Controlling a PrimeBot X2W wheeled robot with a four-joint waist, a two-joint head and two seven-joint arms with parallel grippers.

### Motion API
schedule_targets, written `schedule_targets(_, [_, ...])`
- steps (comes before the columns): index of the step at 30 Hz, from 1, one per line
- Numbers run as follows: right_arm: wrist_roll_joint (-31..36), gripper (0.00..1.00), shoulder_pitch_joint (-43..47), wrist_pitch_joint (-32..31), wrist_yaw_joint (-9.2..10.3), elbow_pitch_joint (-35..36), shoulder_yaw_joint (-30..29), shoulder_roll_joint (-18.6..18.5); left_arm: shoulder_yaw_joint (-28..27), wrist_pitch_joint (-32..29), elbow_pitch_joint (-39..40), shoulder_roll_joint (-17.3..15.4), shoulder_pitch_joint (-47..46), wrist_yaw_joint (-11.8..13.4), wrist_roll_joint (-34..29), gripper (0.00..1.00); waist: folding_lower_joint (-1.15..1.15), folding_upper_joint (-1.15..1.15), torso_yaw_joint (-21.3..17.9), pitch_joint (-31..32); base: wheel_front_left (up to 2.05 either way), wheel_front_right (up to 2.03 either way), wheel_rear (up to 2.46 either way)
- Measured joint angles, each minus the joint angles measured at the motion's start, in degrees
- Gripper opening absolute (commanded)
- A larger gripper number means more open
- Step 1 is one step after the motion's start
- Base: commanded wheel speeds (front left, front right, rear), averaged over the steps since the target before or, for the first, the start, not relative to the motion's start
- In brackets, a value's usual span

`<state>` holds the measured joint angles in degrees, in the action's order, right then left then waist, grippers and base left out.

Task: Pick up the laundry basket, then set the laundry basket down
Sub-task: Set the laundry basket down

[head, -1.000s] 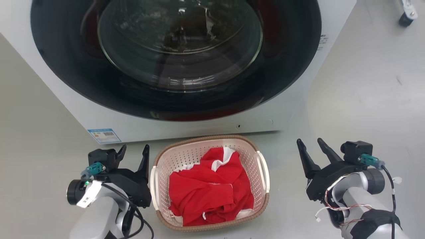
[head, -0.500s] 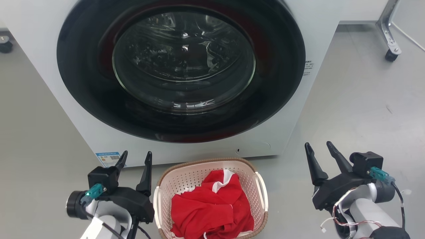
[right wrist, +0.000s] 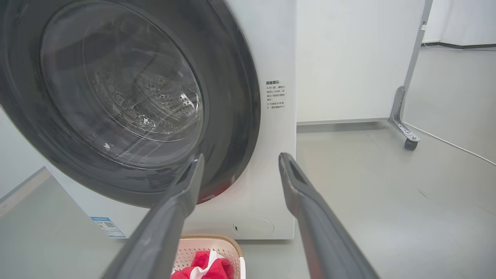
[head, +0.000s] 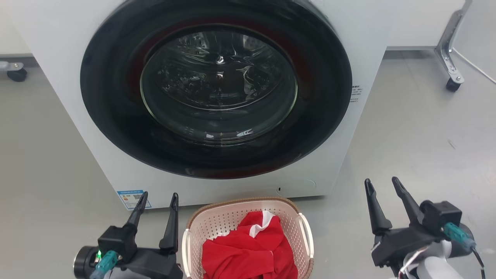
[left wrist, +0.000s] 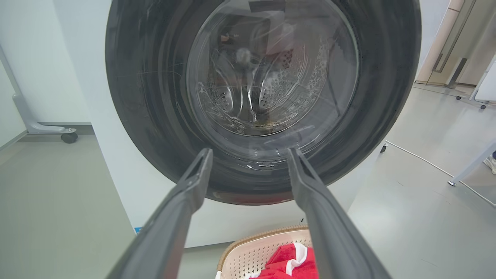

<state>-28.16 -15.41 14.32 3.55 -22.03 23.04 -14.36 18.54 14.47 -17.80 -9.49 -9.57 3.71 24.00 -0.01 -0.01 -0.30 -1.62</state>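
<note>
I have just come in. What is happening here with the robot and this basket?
The laundry basket stands on the floor before a closed washing machine, with a red garment inside. The robot's left gripper is open close beside the basket's left side; the right gripper is open further off to the right. Neither is closed on the basket, which rests on the floor.

light: bright, even; shadows faint | glare: streaks on door glass point(head: 219, 85) (mild) | wrist views: edges bowed
</note>
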Motion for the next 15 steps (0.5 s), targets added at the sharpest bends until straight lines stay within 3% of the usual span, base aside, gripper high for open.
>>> schedule_targets(15, [3.02, 1.00, 9.25, 0.21, 2.03, 11.17, -2.07, -0.92, -2.32, 0.00, 9.57, -0.79, 9.01, 2.33, -0.90, 1.00, 0.00, 0.00, -0.37, 1.00, 0.00, 0.00, 0.00])
